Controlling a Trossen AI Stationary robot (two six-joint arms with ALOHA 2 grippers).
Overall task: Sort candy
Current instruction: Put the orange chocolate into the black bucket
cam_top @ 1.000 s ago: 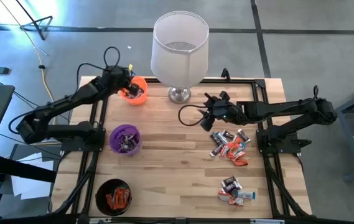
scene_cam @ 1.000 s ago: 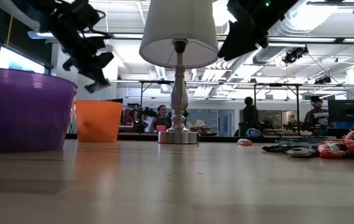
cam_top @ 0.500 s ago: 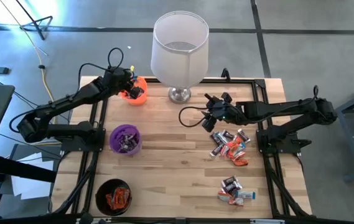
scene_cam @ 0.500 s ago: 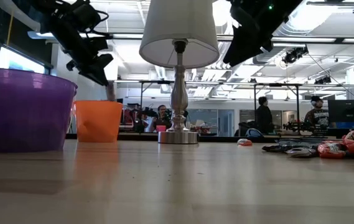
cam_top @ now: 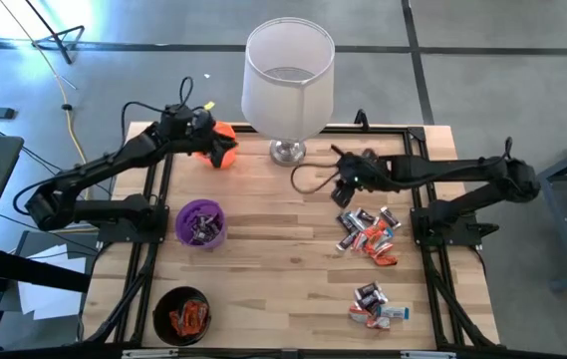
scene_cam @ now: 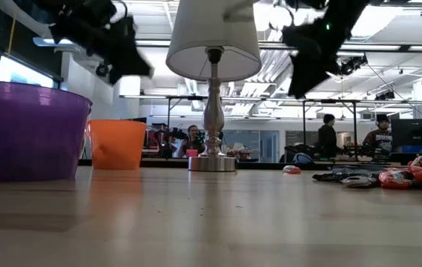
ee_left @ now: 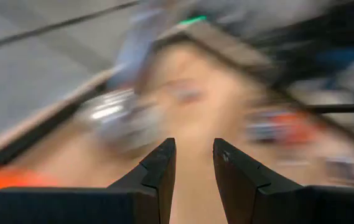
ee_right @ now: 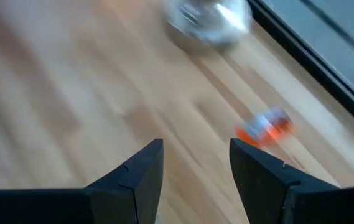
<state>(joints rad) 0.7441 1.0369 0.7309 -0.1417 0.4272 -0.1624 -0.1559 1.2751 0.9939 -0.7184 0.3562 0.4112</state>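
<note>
Your left tool (cam_top: 215, 141) hung over the orange cup (cam_top: 225, 158), fingers apart, nothing btwn. Right tool (cam_top: 348, 178), also apart, hung just behind the candy (cam_top: 367, 231).

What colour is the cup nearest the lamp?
Orange; the cup shows best in the low view, just left of the lamp.

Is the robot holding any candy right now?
No. The left tool by the orange cup is open with nothing between its fingers, and the right tool above the table is open and empty too.
</note>
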